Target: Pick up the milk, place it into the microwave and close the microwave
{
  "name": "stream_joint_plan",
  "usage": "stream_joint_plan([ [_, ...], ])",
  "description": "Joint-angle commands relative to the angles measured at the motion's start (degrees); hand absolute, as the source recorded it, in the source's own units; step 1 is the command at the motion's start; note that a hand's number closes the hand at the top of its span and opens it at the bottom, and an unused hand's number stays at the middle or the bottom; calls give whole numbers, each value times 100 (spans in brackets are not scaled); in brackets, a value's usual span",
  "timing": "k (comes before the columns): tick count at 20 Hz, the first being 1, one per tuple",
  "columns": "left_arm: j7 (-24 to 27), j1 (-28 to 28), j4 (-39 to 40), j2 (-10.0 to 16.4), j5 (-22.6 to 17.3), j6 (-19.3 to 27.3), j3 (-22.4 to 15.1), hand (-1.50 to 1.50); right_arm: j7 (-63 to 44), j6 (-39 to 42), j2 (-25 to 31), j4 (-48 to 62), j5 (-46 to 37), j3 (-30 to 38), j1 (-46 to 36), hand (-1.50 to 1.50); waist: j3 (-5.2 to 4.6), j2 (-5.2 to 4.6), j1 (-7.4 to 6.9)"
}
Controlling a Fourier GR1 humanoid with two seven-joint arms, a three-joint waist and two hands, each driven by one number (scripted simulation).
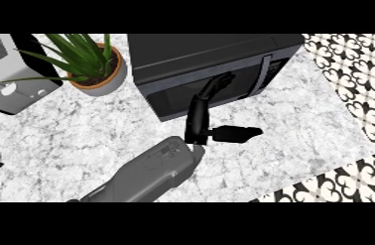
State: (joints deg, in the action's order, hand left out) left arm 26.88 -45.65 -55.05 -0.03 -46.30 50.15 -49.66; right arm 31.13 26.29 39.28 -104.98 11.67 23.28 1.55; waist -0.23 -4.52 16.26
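A spiky green plant [79, 54] sits in a grey pot [111, 78] on the marbled counter [66, 137]. Just left stands a white appliance [18, 94].

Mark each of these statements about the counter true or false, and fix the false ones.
1. The microwave has its door shut. True.
2. The milk stands on the counter beside the plant. False: no milk shows anywhere in the view.
3. The left hand holds straight fingers against the door's front. True.
4. Both hands show above the counter. False: only the left hand shows; the right hand is out of view.
5. The potted plant stands to the right of the microwave. False: it stands to its left, near the counter's back.
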Motion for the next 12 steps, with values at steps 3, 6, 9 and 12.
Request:
stream_joint_plan([
  [3, 129, -398, 394, 2, -306, 116, 291, -150, -12, -40, 120, 130, -79, 8, -247, 150, 4, -87, -12],
  [6, 308, -416, 460, 3, -365, 67, 332, -150, -33, -78, 118, 192, -82, 29, -289, 150, 3, -99, 3],
  [9, 376, -419, 458, 2, -483, 39, 302, -150, -47, -31, 208, 272, -21, 49, -435, 150, -2, -123, 12],
  [12, 483, -361, 390, 2, -501, 20, 156, -150, -137, 354, -537, 640, 969, -483, -326, -150, 44, -186, -126],
])
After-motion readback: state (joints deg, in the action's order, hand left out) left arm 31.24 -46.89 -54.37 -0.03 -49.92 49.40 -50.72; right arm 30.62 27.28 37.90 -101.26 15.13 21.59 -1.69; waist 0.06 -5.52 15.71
